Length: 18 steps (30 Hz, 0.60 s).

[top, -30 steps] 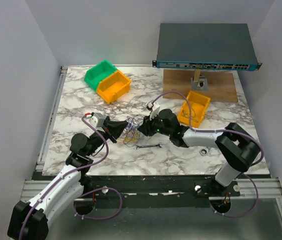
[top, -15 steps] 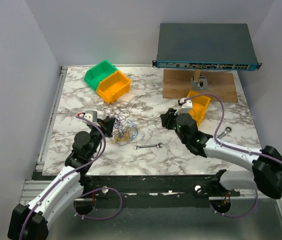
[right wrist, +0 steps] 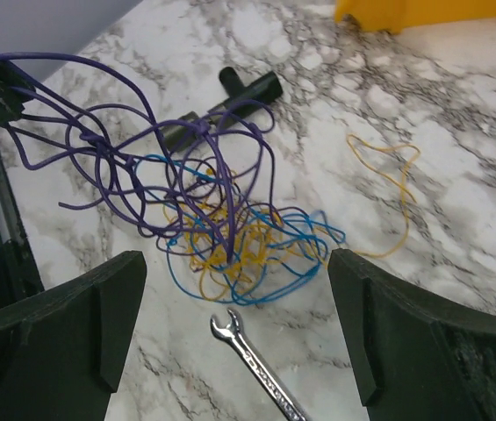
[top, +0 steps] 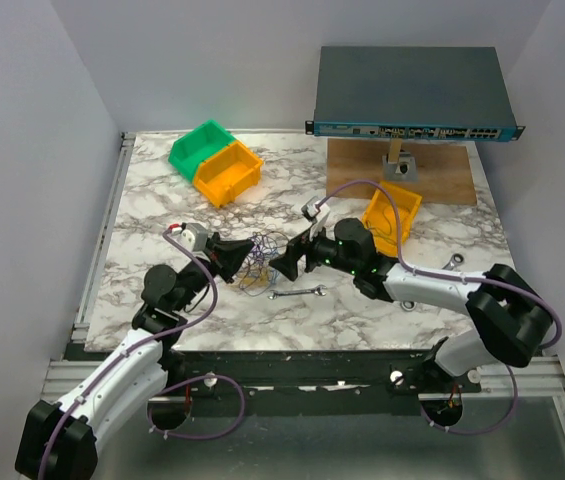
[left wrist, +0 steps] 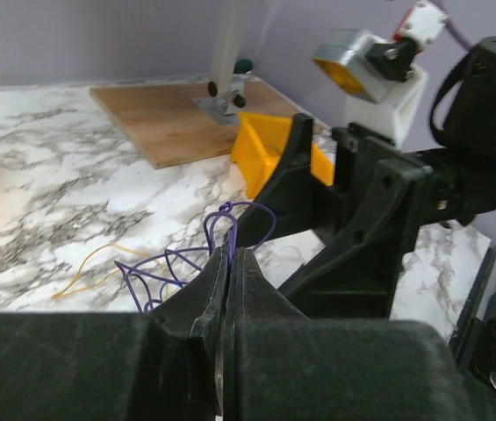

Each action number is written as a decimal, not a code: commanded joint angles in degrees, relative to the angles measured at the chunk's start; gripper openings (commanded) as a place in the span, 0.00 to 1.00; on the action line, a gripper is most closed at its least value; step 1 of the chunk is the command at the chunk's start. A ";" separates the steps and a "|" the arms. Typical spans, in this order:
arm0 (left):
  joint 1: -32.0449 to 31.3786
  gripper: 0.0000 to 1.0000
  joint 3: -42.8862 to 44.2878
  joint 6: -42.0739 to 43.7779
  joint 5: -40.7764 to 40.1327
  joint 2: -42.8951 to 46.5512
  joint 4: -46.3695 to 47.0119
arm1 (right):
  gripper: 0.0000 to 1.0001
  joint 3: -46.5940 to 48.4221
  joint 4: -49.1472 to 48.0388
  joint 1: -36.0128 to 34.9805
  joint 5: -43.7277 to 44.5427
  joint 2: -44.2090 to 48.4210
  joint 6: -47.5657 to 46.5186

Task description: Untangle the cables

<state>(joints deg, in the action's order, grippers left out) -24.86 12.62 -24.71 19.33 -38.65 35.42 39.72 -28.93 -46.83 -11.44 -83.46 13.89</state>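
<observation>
The cables (top: pixel 258 262) are lying in a loose tangle on the marble tabletop (top: pixel 162 195), roughly midway between its left and right edges and nearer the near edge than the far one. The left gripper (top: pixel 240 260) is pinching a few purple strands (left wrist: pixel 232 237) between closed jaws. Those strands are arching up off the surface, while the blue and yellow loops (right wrist: pixel 246 254) are resting flat beneath them. The right gripper (top: pixel 297 253) is facing it from the other side of the tangle with its jaws spread wide, its fingers (right wrist: pixel 63 342) straddling the heap and gripping nothing. A silver wrench (top: pixel 297 293) is lying just on the near side of the cables, and one loose yellow wire (right wrist: pixel 386 180) is curling apart from the heap. A green bin (top: pixel 198 146) and a yellow bin (top: pixel 230 172) are sitting side by side, touching, near the far left corner.
</observation>
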 commanded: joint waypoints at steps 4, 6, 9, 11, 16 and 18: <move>-0.10 0.00 -0.91 -1.20 8.23 2.52 7.32 | 0.95 2.16 -7.80 -0.95 -13.08 -3.85 -5.08; -0.10 0.00 -1.09 -1.77 9.40 2.48 8.63 | 0.95 2.14 -9.36 -1.16 -14.67 -4.39 -5.23; -0.18 0.00 -0.98 -2.77 11.07 1.63 10.28 | 0.96 3.34 -9.81 -1.58 -16.04 -5.91 -4.91; -0.19 0.00 -0.31 -2.89 10.89 0.46 9.59 | 0.93 3.91 -11.25 -1.76 -18.01 -6.81 -3.62; -0.19 0.00 0.71 -2.71 7.16 -1.43 7.01 | 0.05 4.07 -10.95 -1.86 -9.61 -6.28 0.20; -0.19 0.00 0.72 -2.24 0.87 0.09 3.49 | 0.01 1.83 -10.78 -1.86 0.39 -4.45 2.13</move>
<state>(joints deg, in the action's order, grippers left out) -24.86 12.21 -27.07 27.53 -40.03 41.95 42.33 -37.74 -48.34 -24.34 -89.89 12.56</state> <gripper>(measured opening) 0.015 0.075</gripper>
